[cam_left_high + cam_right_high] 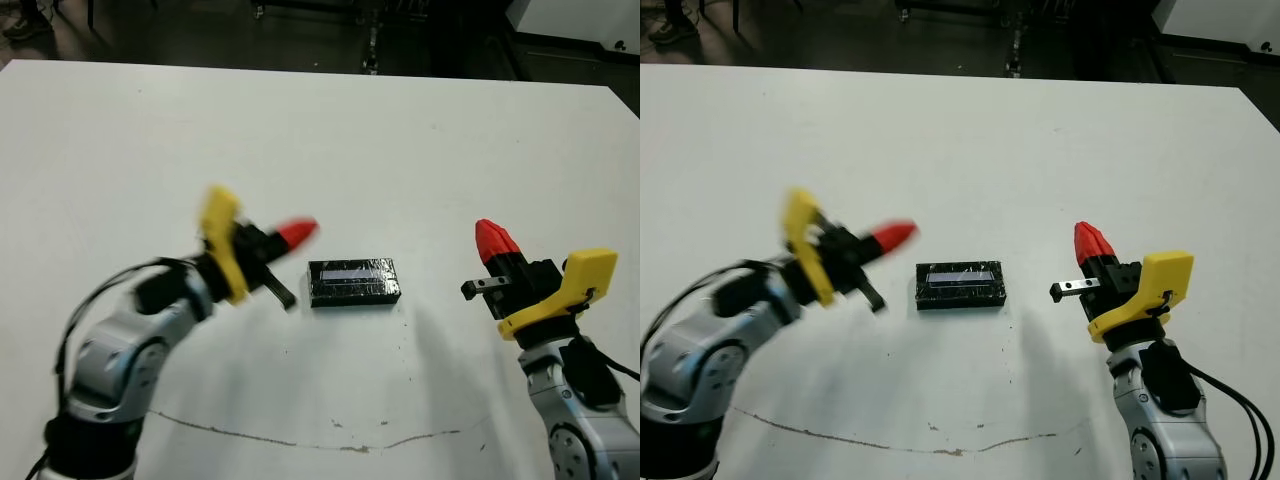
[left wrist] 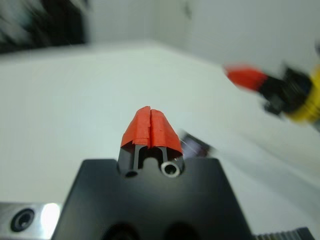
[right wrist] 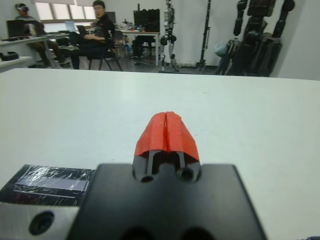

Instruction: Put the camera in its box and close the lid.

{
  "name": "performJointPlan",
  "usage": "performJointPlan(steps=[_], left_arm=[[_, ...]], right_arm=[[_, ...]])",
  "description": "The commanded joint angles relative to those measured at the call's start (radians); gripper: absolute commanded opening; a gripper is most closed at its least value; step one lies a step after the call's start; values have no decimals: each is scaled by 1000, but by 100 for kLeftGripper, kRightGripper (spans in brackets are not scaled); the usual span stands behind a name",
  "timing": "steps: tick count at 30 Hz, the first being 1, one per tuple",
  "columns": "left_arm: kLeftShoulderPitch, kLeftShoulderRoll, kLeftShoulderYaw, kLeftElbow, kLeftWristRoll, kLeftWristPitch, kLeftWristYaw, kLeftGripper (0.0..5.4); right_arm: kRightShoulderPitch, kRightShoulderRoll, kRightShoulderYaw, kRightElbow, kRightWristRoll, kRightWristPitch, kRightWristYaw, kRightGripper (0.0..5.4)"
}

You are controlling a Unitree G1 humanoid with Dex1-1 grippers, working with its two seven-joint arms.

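Observation:
The lid [image 1: 353, 283], a glossy black cover with a crinkly reflective top, lies flat on the box at the middle of the white table [image 1: 330, 140]. The box is in plain view under it, closed, and the camera is hidden. My left gripper [image 1: 300, 233] hovers just left of the lid, shut and holding nothing, its red tips pointing toward the lid. My right gripper [image 1: 490, 238] stands to the right of the lid, a little apart from it, also shut and holding nothing. The right wrist view shows the lid [image 3: 47, 182] beside its shut fingertips [image 3: 175, 131].
A thin dark line [image 1: 300, 440] runs across the table near its front edge. Beyond the far edge, a person [image 3: 97, 30] sits at a desk, and humanoid robots on stands [image 3: 260, 30] line the room.

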Motion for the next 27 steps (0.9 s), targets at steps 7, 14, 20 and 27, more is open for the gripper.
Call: performJointPlan(steps=[7, 14, 20, 27], left_arm=[[115, -140, 105, 97, 52, -335, 177, 2], [114, -178, 95, 142, 93, -419, 262, 2], [131, -182, 78, 145, 98, -418, 290, 2], [139, -183, 66, 157, 92, -450, 278, 2]], right_arm=[[-17, 32, 24, 54, -70, -54, -38, 0], [-26, 50, 31, 67, -131, -85, -74, 0], [-33, 53, 31, 80, -150, -106, -77, 0], [-33, 58, 27, 78, -143, -108, -76, 0]])
